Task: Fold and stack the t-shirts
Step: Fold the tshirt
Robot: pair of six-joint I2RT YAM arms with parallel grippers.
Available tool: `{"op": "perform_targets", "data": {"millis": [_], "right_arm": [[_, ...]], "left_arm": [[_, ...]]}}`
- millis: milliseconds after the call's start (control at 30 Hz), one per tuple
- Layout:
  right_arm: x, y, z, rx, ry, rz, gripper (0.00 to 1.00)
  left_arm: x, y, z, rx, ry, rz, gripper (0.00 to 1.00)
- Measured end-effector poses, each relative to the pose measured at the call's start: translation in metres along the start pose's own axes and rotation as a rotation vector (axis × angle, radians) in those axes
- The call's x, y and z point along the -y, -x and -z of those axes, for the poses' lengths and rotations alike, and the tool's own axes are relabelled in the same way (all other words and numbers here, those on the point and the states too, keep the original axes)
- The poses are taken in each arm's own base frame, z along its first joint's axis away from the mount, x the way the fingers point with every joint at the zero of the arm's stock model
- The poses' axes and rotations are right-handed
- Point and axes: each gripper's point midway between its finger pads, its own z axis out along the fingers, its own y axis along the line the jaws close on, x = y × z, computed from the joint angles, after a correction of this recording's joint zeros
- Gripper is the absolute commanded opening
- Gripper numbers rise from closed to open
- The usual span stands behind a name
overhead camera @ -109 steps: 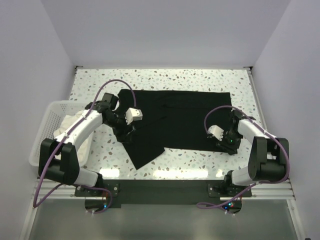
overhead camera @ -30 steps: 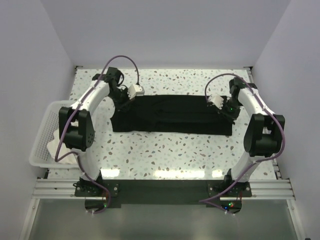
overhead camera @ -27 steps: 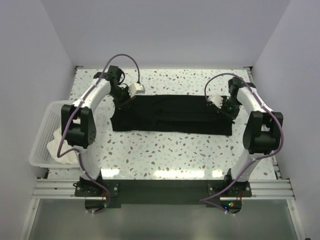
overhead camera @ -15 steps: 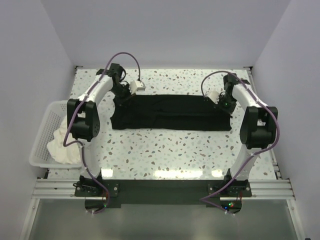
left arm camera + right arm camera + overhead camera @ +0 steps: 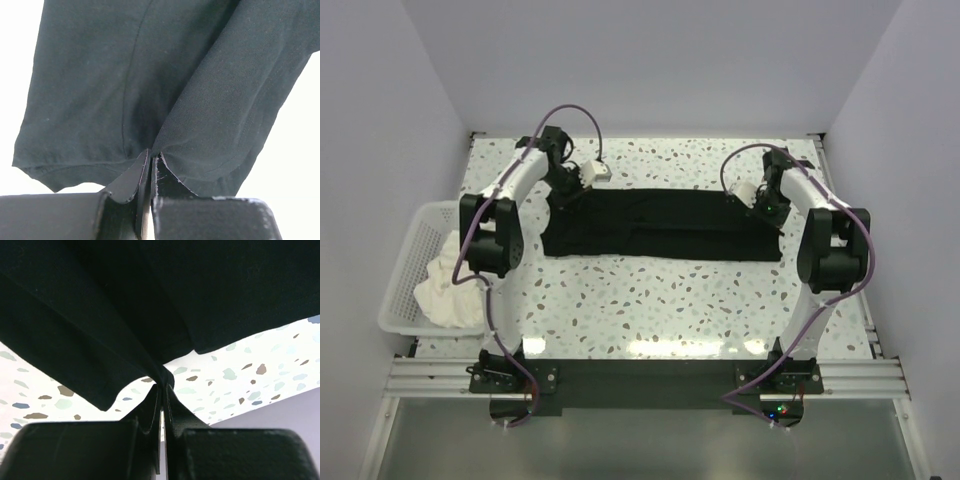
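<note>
Left gripper [image 5: 564, 192] and right gripper [image 5: 772, 209] each pinch an end of the black t-shirt [image 5: 660, 226], spread as a long band (white t-shirt [image 5: 442, 290] in the left basket [image 5: 400, 262]).

near table [image 5: 660, 300] — open passage | left edge — basket [image 5: 410, 245], maybe overhanging

Two t-shirts, one basket [image 5: 408, 250], two robot arms, one counter [image 5: 670, 290].
One black t-shirt [image 5: 660, 228] right of the basket, one white t-shirt [image 5: 445, 290] inside the basket; one left arm [image 5: 520, 178], one right arm [image 5: 807, 195].
</note>
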Motion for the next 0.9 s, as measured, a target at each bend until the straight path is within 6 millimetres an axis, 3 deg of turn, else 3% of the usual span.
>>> {"op": "perform_targets", "data": {"millis": [433,467,500,567,600,667,800,900], "right_arm": [[-0.003,-0.002,-0.011,-0.021,0.023,-0.001,0.0],[-0.003,-0.002,-0.011,-0.022,0.024,-0.003,0.07],[-0.003,-0.003,-0.011,-0.025,0.024,-0.006,0.17],[-0.002,-0.004,-0.012,-0.038,0.021,-0.017,0.42],[-0.001,-0.004,-0.012,-0.043,0.019,-0.026,0.46],[-0.001,-0.006,-0.012,-0.052,0.021,-0.044,0.54],[-0.002,-0.004,0.003,-0.048,0.038,-0.136,0.54],[0.002,-0.001,0.022,-0.01,0.053,-0.254,0.53]], "left_arm": [[-0.012,0.001,-0.012,-0.005,-0.002,-0.001,0.0],[-0.012,0.001,-0.012,-0.005,-0.002,-0.001,0.01],[-0.013,0.001,-0.012,-0.006,0.0,-0.001,0.13],[-0.015,0.001,-0.013,-0.01,0.002,0.0,0.24],[-0.016,0.002,-0.012,-0.011,0.007,0.0,0.34],[-0.021,0.004,-0.008,-0.005,0.018,0.015,0.42],[-0.029,0.009,0.007,0.043,0.037,0.086,0.46],[-0.031,-0.001,0.018,0.077,0.031,0.176,0.5]]}}
